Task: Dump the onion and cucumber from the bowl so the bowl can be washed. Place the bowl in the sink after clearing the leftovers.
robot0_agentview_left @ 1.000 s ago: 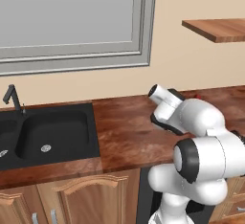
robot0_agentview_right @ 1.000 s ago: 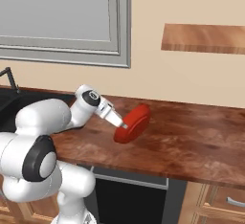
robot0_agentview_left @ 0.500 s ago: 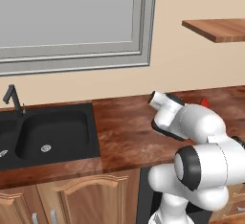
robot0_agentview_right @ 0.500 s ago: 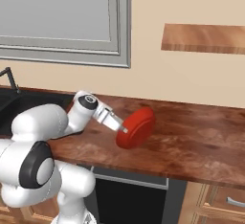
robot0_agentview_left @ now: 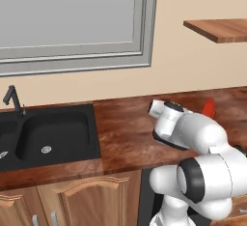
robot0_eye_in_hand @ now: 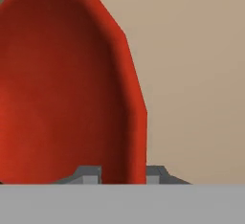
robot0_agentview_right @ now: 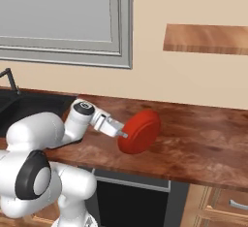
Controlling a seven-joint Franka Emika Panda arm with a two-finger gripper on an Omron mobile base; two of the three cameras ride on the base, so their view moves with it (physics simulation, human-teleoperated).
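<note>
One shallow round glossy red bowl (robot0_agentview_right: 140,131) is being held off the brown wooden worktop (robot0_agentview_right: 203,143) by the robot's two-finger pincer (robot0_agentview_right: 122,134), which is clamping the bowl's rim. In the right base view the bowl is standing tilted almost on edge, its underside facing the camera, hanging above the worktop to the right of the white arm. In the hand view the bowl (robot0_eye_in_hand: 67,89) is showing its hollow inner face, and the two grey fingertips (robot0_eye_in_hand: 88,174) are sitting on either side of its rim, one inside and one outside. In the left base view only a small red sliver of the bowl (robot0_agentview_left: 209,108) is peeking out behind the arm's white forearm.

One black rectangular recessed sink (robot0_agentview_left: 53,133) is lying in the worktop well to the left of the bowl, with a small round silver drain (robot0_agentview_left: 46,149) in its floor and a dark angular faucet (robot0_agentview_left: 13,99) rising at its back edge. In the right base view the sink (robot0_agentview_right: 29,105) is showing behind the arm's shoulder.

One grey-framed window (robot0_agentview_left: 72,22) is sitting in the beige wall above the sink. One brown wooden wall shelf (robot0_agentview_right: 206,39) is hanging above the right part of the worktop. Several brown wooden cabinet doors (robot0_agentview_left: 72,203) are lining the front below the worktop.
</note>
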